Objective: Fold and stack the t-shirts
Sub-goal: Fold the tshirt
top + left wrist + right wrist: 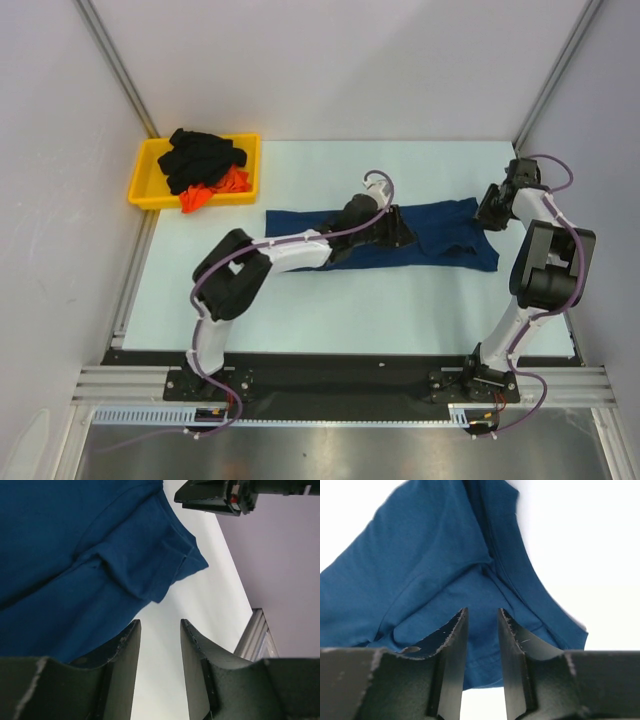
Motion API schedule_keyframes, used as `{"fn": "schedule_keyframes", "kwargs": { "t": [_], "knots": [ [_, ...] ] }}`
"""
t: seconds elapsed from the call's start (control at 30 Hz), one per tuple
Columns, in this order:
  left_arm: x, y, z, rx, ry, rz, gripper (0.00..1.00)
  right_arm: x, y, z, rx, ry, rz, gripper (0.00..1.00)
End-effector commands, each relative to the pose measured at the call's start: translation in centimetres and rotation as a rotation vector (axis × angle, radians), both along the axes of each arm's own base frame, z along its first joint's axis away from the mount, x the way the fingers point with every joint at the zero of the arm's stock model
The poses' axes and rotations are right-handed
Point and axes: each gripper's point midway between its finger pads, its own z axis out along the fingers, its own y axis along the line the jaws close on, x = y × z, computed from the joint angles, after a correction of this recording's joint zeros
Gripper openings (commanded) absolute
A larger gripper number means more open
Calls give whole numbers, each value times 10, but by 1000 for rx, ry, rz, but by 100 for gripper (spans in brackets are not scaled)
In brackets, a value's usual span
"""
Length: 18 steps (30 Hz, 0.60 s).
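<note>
1. Navy blue cloth t-shirt [450,238]: laid out as a long band across the middle of the pale bench [300,310], running left to right. Fairly flat at the left end. Rumpled at the right end, with a sleeve and hem bunched into folds.
2. Left gripper [398,230]: stretched out over the middle of the navy shirt, low above the cloth. Left wrist view: jaws apart, bare bench showing in the gap, nothing between them. Blue cloth [75,555] just beyond the left-hand finger, sleeve corner ahead of the tips.
3. Right gripper [490,210]: at the right end of the same shirt, by its far corner. Right wrist view: jaws apart by a narrow gap, pointed down at the folded cloth [420,570]. Cloth seen through the gap, nothing pinched. Cannot tell whether the tips touch the fabric.
4. Both grippers over one garment, the left near its centre, the right at its end.
5. Yellow plastic tray [140,178]: at the far left corner of the bench, well apart from the navy shirt.
6. Black cloth t-shirt [200,155]: heaped loosely in the tray, filling most of it.
7. Orange-red cloth t-shirt [205,193]: crumpled in the tray, partly under the black one, showing at the near side.
</note>
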Motion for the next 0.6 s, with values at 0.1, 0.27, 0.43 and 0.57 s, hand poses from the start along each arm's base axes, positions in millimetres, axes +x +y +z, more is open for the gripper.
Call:
{"fn": "schedule_keyframes", "kwargs": {
  "t": [0.1, 0.27, 0.43, 0.57],
  "knots": [
    [31, -49, 17, -53, -62, 111, 43, 21, -2, 10, 1, -87, 84, 33],
    [35, -58, -2, 19, -49, 147, 43, 21, 1, 3, 23, -55, 99, 38],
    [41, -57, -22, 58, -11, 203, 46, 21, -1, -2, 24, -40, 113, 46],
    [43, -63, -34, 64, 40, 201, 48, 22, 2, -2, 43, -39, 133, 52]
  ]
}}
